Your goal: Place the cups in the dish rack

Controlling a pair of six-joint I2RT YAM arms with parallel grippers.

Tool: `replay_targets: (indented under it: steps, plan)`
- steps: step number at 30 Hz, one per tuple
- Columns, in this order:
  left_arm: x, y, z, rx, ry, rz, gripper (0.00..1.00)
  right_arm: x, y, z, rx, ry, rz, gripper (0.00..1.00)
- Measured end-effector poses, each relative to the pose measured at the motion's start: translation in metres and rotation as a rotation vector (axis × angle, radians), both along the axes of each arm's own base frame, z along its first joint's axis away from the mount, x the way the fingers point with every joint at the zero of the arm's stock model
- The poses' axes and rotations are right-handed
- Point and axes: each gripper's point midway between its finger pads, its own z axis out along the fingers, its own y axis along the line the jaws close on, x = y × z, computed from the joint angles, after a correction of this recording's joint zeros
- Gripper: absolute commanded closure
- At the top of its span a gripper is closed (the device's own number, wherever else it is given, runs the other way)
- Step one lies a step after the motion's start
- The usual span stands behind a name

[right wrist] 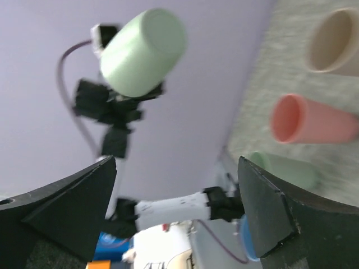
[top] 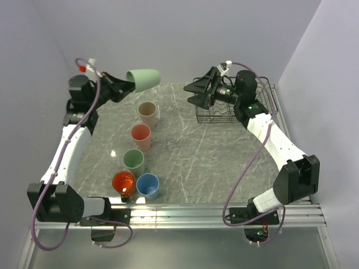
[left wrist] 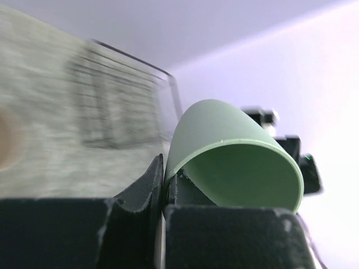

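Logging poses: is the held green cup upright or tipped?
Tipped: green cup lies sideways, held by its rim in the left hand.

Three cups are standing in a line down the left half of the table (top: 213, 162): the farthest cup (top: 147, 114), the middle cup (top: 141, 136) and the nearest cup (top: 133, 161), with the mug (top: 123, 182) and the tumbler (top: 148, 186) sitting side by side just before them, mug leftmost. The dish rack (top: 268, 92) is sitting at the far right corner, well apart from them. The lifted cup (top: 144, 78) is hanging on its side in the left gripper (top: 127, 86), above the table beyond the line.
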Motion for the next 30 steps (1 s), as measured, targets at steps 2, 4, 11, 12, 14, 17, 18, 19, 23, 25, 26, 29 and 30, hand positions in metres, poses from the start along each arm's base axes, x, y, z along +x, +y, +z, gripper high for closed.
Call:
replay_targets:
  steps: [2,4,11,12,14,17,18,19,23,25,26,29,30]
  plan:
    - [-0.004,-0.035,0.007,-0.071,-0.023,-0.109,1.00,-0.006,0.008,0.016,0.071,-0.023,0.029,0.03]
    - [-0.008,-0.061,0.007,-0.111,-0.024,-0.181,1.00,-0.012,0.014,0.027,0.149,-0.024,0.049,0.03]
    - [-0.018,-0.118,0.010,-0.205,-0.017,-0.331,1.00,-0.009,0.024,0.036,0.311,0.021,0.080,0.02]
    - [-0.019,-0.121,0.010,-0.212,-0.017,-0.339,1.00,-0.007,0.025,0.036,0.323,0.029,0.077,0.02]
    - [-0.021,-0.126,0.012,-0.220,-0.022,-0.352,1.00,-0.005,0.024,0.038,0.335,0.033,0.069,0.02]
    - [-0.024,-0.131,0.016,-0.223,-0.039,-0.363,1.00,-0.003,0.023,0.042,0.348,0.024,0.056,0.02]
    - [-0.025,-0.132,0.016,-0.223,-0.040,-0.365,1.00,-0.002,0.023,0.042,0.349,0.025,0.050,0.02]
    - [-0.025,-0.133,0.015,-0.224,-0.040,-0.367,0.99,-0.001,0.023,0.041,0.348,0.029,0.043,0.02]
    - [-0.027,-0.135,0.003,-0.223,-0.020,-0.369,1.00,0.005,0.023,0.037,0.338,0.040,0.011,0.10]
    - [-0.026,-0.136,0.000,-0.224,-0.012,-0.361,1.00,0.008,0.023,0.033,0.330,0.059,0.000,0.16]
    - [-0.026,-0.136,0.000,-0.224,-0.012,-0.359,1.00,0.009,0.023,0.031,0.327,0.068,-0.005,0.20]
    - [-0.026,-0.137,0.001,-0.225,-0.016,-0.350,0.99,0.011,0.023,0.028,0.316,0.074,-0.013,0.51]
    - [-0.025,-0.137,0.001,-0.225,-0.014,-0.345,0.99,0.011,0.023,0.028,0.314,0.073,-0.016,0.65]
